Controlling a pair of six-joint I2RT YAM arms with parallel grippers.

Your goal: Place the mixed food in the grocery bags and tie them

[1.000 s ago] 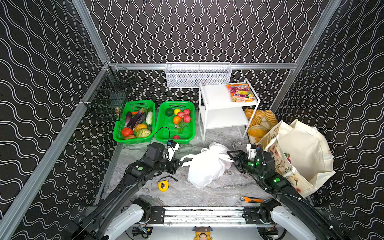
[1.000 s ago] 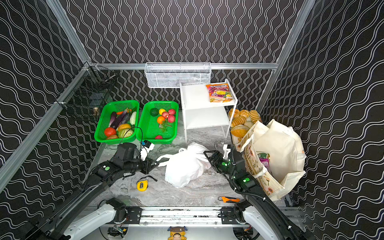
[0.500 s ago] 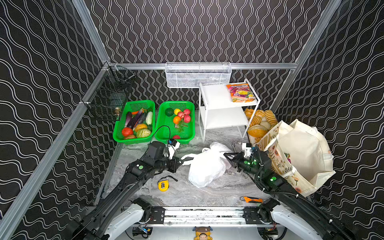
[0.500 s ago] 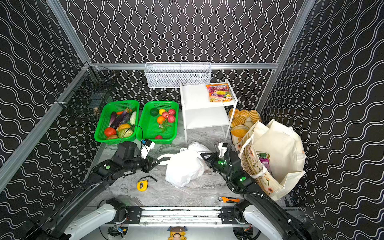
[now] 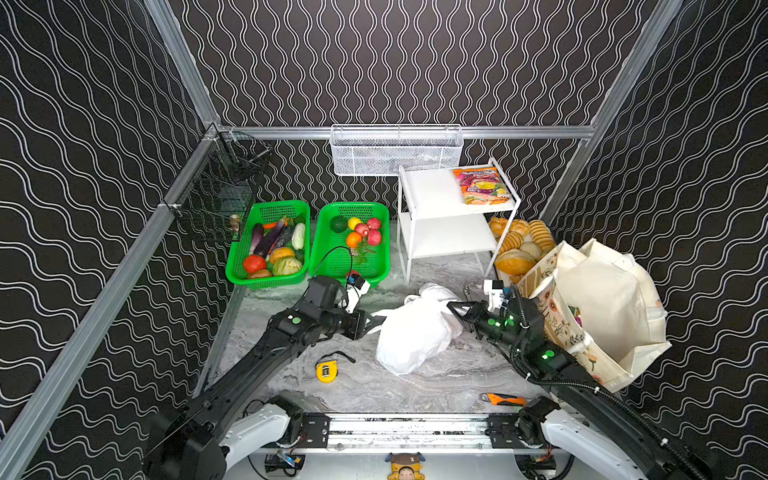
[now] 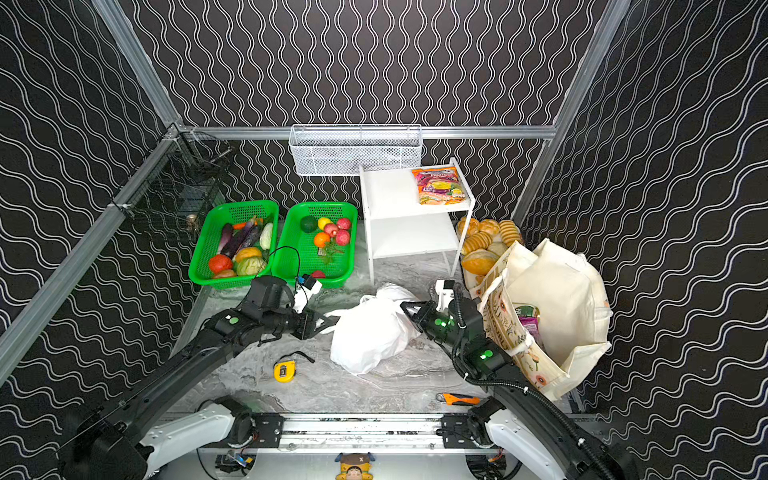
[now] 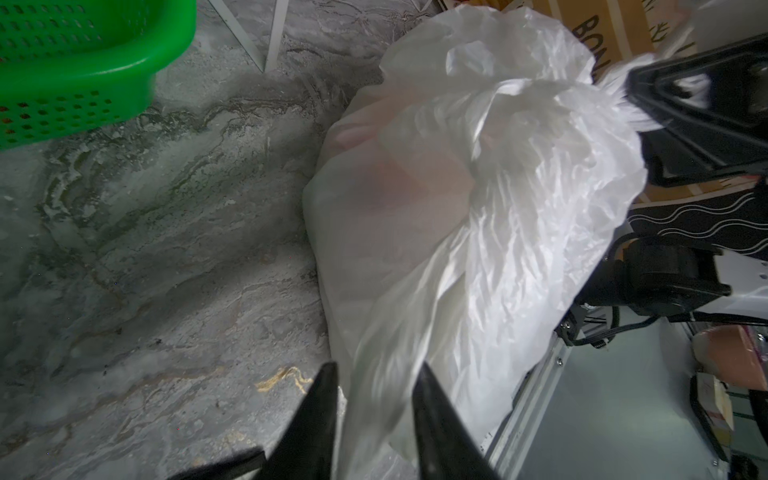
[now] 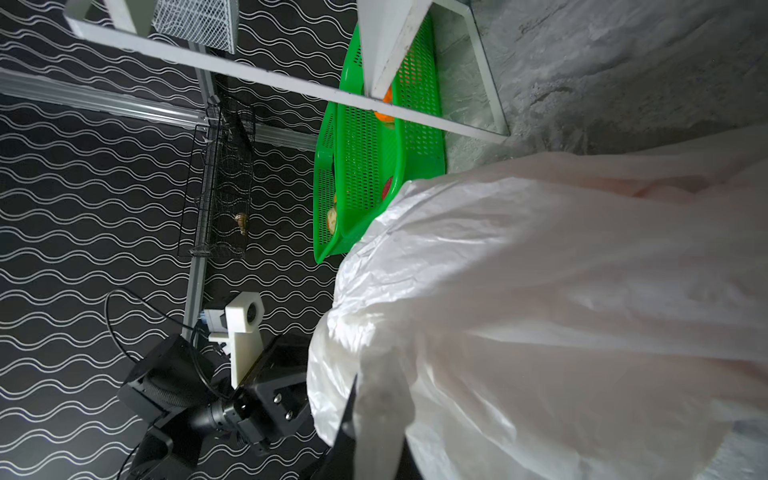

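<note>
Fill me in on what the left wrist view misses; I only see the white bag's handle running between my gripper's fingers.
Observer: In both top views the cream tote stands open just right of the white plastic bag.
Operator: Report what is inside the tote.
Observer: In a top view a green can and a purple packet show through its mouth.
Operator: Name a packet not yet bagged.
Observer: A colourful snack packet lies on the top tier of the white shelf.
</note>
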